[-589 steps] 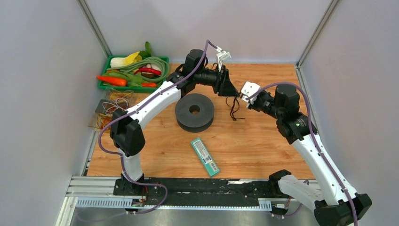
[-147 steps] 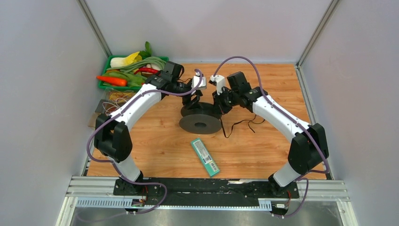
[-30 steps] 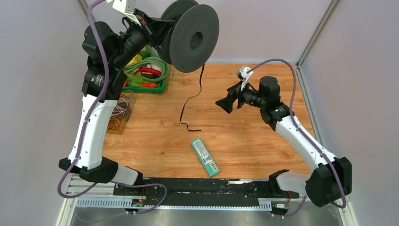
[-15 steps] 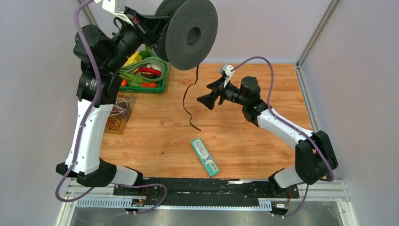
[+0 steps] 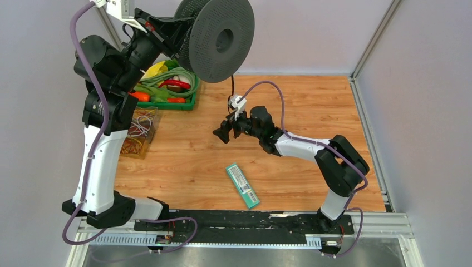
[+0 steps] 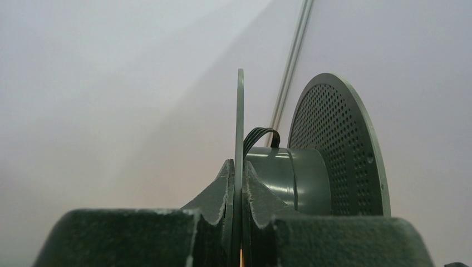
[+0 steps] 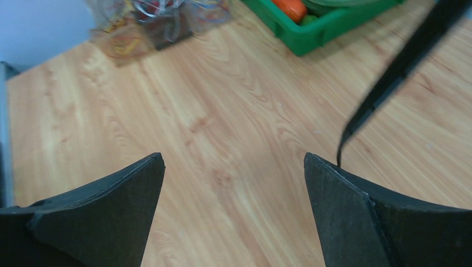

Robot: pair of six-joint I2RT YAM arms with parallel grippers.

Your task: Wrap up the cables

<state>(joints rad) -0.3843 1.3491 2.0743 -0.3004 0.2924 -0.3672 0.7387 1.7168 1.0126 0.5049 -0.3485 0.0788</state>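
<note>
Black cable point(image 7: 401, 65) hangs limp from the dark grey spool point(image 5: 221, 40): no turns on the hub yet, tail dangling above the table point(image 5: 311, 100). The left hand point(image 6: 238, 169) is clamped on one spool flange, holding it high. The right hand point(image 7: 232, 158) is spread wide and empty, low over the wood. The cable tip is just beside one finger, blurred. Step looks like catching the tail. Next: close on the strand near its end, then feed it round the hub with light tension.

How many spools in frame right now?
1. The dark grey spool is held aloft at upper left, one flange pinched by the left gripper. No other is visible.
</note>
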